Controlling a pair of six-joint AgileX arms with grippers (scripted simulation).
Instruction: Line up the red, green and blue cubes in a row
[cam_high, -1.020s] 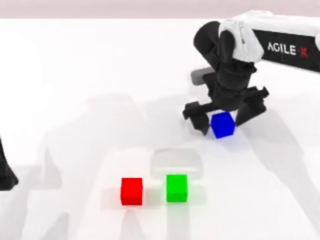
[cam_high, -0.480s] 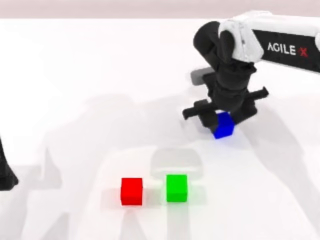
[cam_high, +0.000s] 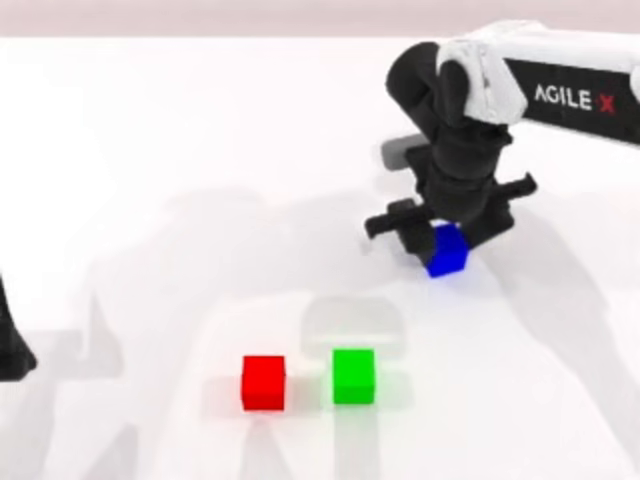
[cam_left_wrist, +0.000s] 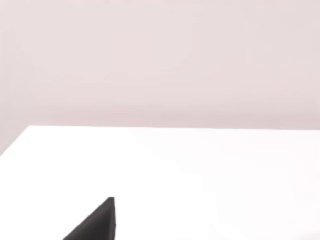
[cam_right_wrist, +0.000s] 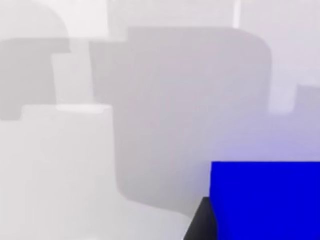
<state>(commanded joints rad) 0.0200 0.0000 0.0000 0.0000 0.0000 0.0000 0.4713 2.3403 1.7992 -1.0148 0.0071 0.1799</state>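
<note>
The tabletop (cam_high: 150, 200) looks smooth, matt white. The red cube (cam_high: 263, 382), green cube (cam_high: 353, 376) and blue cube (cam_high: 448, 251) are plain, flat-coloured and unglossed, like plastic. The right hand (cam_high: 445, 225) looks matt black under a smooth white arm shell (cam_high: 500, 70)

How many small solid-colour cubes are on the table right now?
3. The bright red cube and bright green cube sit side by side near the front; the bright blue cube is between the right gripper fingers.

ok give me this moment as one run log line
right gripper shut on blue cube, far right | red cube and green cube side by side, near edge | left arm parked, left edge | blue not yet in row
</note>
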